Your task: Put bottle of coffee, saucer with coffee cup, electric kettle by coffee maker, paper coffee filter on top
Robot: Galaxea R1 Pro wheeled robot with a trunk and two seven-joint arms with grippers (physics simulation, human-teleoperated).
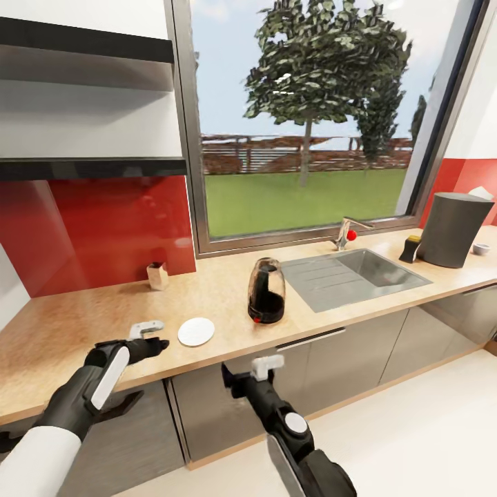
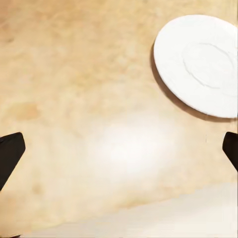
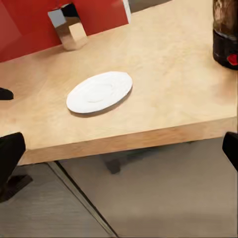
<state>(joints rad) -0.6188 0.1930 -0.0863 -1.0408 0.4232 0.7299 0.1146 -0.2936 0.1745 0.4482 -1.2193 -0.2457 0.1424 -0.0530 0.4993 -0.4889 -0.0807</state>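
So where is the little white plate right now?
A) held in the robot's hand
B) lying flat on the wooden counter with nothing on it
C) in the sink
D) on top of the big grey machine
B: the saucer lies flat and bare on the kitchen countertop, just beside the open left gripper, which is not touching it.

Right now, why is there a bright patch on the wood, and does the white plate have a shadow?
Left wrist view: a soft whitish glare lies on the light wood-grain countertop, and the small flat round white saucer casts a dark shadow along its edge. Right wrist view: the saucer shows a thinner shadow beneath its near rim.
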